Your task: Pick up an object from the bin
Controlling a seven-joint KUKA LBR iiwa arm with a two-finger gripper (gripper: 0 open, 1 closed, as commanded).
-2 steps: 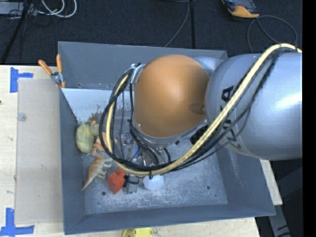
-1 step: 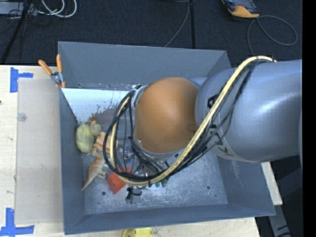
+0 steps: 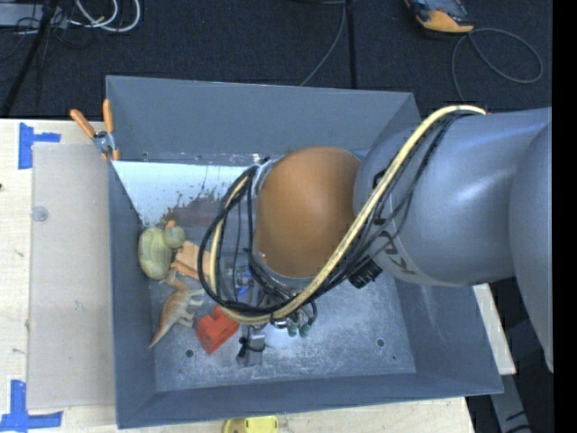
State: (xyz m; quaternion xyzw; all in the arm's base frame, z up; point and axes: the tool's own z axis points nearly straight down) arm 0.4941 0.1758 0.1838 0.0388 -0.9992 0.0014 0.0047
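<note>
Our tool (image 3: 251, 347) hangs low in the bin (image 3: 379, 341), just beside a red block (image 3: 215, 331) left of its centre; whether it is spread or pressed together we cannot tell.

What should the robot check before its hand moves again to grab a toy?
1. Hand is down inside the grey bin: ok.
2. A thing lies close to the hand: ok, the red block sits just beside it, toward the view's left.
3. Red block is free of other toys: cannot tell, the orange toy animal lies right next to it.
4. Hand is holding nothing yet: cannot tell, the arm's orange cover and cables hide much of it.
5. Yellow-green toy is out of the way: ok, it lies farther off by the bin's wall.
</note>
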